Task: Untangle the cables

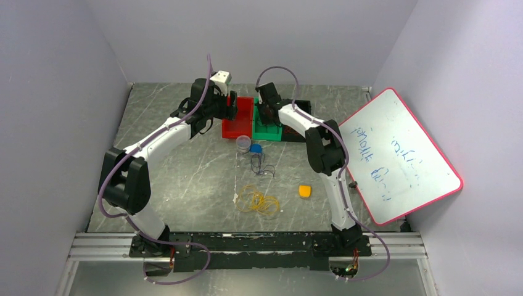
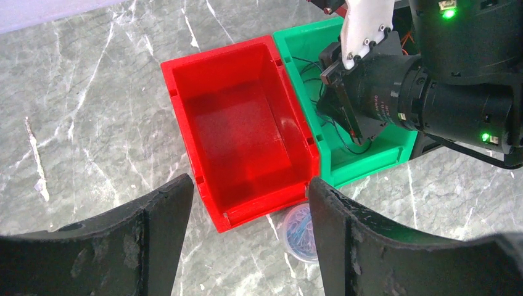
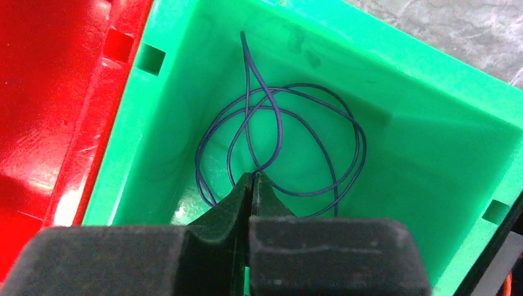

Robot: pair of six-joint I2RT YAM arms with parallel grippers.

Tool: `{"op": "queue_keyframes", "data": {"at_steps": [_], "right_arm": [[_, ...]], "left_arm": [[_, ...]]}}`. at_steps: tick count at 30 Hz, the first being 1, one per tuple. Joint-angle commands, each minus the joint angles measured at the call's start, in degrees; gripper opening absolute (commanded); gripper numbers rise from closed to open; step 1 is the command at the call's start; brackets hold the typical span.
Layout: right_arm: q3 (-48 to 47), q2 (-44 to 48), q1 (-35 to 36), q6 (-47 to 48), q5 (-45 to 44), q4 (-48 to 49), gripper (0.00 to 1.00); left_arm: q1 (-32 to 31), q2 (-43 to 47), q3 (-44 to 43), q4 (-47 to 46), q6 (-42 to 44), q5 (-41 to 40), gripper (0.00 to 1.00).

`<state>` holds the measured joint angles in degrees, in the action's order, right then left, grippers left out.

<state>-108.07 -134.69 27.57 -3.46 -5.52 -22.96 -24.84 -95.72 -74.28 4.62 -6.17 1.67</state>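
A thin dark purple cable lies coiled on the floor of the green bin. My right gripper reaches down into that bin, shut on a strand of the purple cable at its tips. From above, the right gripper hangs over the green bin. On the table a yellow cable lies in loose loops, with a dark cable behind it. My left gripper is open and holds nothing, above the left side of the red bin.
A clear tub of blue clips stands just in front of the red bin, with a blue lid beside it. A small orange block lies to the right of the yellow cable. A whiteboard leans against the right wall.
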Motion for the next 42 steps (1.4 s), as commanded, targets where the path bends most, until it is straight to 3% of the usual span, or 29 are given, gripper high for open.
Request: {"op": "queue_keyframes", "data": {"at_steps": [1, 4, 10, 14, 32, 42], "right_arm": [[-2.0, -1.6, 0.4, 0.7, -0.8, -2.4, 0.0], [-1.4, -0.7, 0.4, 0.7, -0.5, -1.9, 0.0], [-1.0, 2.4, 0.3, 0.8, 1.2, -0.7, 0.19], [-0.7, 5.0, 0.3, 0.1, 2.1, 0.4, 0.27], [1.1, 12.2, 0.2, 0.7, -0.6, 0.2, 0.48], [13.0, 22.9, 0.1, 0.7, 7.6, 6.0, 0.5]], "left_arm": [[0.4, -0.6, -1.4, -0.2, 0.7, 1.0, 0.73], [0.4, -0.6, -1.5, -0.1, 0.7, 1.0, 0.73], [0.4, -0.6, -1.4, -0.2, 0.6, 1.2, 0.73], [0.4, -0.6, -1.4, -0.2, 0.7, 1.1, 0.73], [0.4, -0.3, -1.4, -0.2, 0.9, 0.8, 0.74], [0.5, -0.9, -1.5, -0.2, 0.6, 1.6, 0.74]]}}
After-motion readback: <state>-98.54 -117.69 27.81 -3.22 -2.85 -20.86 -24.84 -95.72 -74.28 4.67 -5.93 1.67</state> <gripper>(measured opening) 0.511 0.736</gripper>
